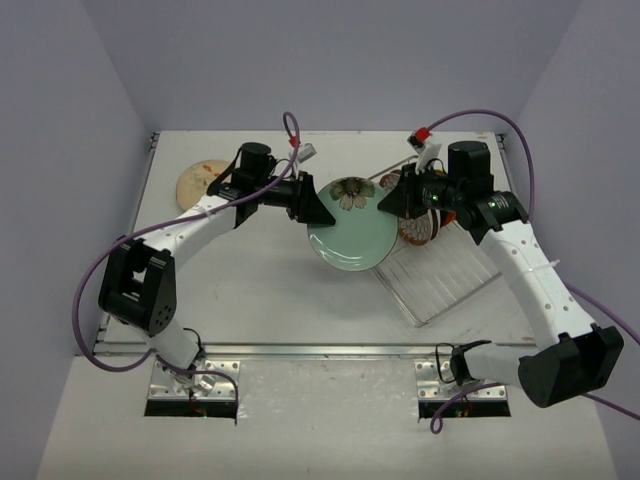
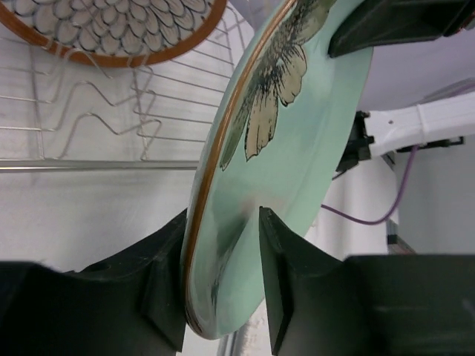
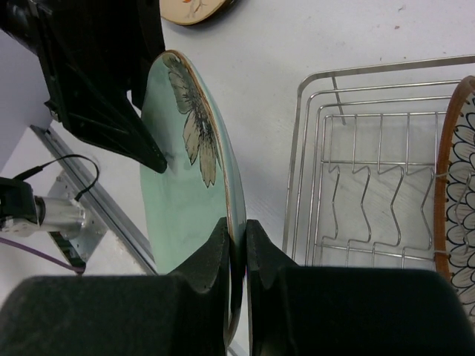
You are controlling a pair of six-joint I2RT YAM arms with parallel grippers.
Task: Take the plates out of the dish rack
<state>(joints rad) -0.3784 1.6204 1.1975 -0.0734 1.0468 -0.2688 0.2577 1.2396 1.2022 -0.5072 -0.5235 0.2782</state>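
A pale green plate (image 1: 352,238) with a dark flower print hangs tilted on edge over the table, between the two arms. My right gripper (image 1: 392,200) is shut on its rim from the rack side; in the right wrist view both fingers pinch the plate (image 3: 185,193) edge at the right gripper (image 3: 237,252). My left gripper (image 1: 320,210) straddles the opposite rim, and in the left wrist view its fingers (image 2: 163,297) are closing on both faces of the plate (image 2: 297,133). The silver wire dish rack (image 1: 445,285) lies at the right with a patterned cream plate (image 1: 420,228) upright in it.
A beige plate (image 1: 200,180) with a reddish rim lies flat on the table at the far left. The rack's zigzag dividers (image 3: 371,185) stand bare beside the patterned plate (image 3: 460,185). Grey walls close in the table on three sides.
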